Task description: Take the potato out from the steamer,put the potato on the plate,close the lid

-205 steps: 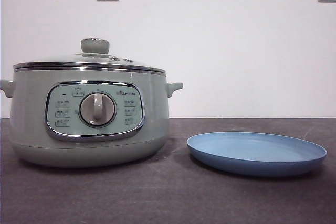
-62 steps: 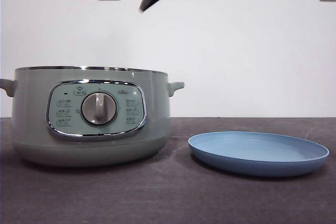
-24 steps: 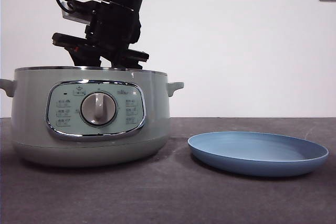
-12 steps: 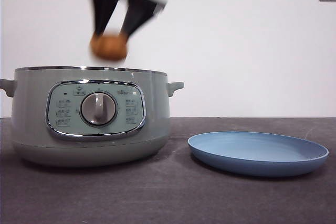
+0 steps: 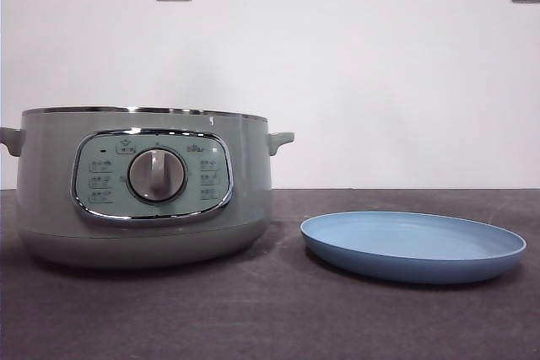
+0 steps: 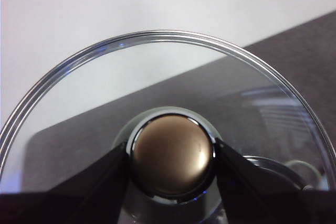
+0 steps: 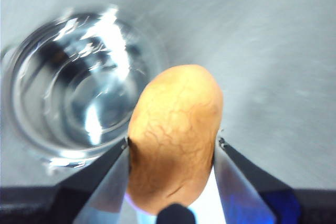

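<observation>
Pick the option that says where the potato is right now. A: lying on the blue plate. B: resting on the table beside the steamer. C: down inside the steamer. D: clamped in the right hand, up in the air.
D: the right wrist view shows the right hand shut on the potato, while the plate holds nothing.

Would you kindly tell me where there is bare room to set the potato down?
The plate is bare across its whole blue surface, right of the steamer. Dark table lies bare before both. The right gripper holds the potato; the left gripper holds the lid.
</observation>
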`<state>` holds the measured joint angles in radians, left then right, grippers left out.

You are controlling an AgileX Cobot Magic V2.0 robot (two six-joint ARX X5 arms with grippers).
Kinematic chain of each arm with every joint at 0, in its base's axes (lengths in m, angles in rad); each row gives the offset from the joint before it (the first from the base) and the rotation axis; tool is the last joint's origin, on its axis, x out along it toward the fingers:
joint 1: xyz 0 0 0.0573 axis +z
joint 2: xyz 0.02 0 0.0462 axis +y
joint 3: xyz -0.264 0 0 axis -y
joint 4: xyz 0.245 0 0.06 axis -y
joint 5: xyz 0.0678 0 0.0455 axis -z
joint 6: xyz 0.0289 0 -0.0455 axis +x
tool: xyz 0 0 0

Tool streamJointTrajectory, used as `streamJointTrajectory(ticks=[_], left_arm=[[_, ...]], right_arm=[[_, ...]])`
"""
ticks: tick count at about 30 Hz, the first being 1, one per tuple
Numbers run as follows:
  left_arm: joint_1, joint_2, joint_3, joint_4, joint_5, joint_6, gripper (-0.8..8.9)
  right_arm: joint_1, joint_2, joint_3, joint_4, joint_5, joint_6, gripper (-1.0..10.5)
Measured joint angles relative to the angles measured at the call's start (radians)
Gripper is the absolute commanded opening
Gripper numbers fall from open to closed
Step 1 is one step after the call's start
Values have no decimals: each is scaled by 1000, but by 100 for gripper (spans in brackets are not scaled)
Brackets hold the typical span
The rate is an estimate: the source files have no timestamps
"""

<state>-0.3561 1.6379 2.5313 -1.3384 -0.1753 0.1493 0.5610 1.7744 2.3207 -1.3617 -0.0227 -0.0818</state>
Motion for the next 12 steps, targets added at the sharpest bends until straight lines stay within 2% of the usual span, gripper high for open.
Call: streamJointTrajectory(ticks=[5,12], left_arm=[[0,8,0,0,73,0,-9],[0,8,0,0,82,0,-9]], right_arm=[[-99,-32,0,0,0,26,-9],[-190,-27,-16,0,0,44,-9]])
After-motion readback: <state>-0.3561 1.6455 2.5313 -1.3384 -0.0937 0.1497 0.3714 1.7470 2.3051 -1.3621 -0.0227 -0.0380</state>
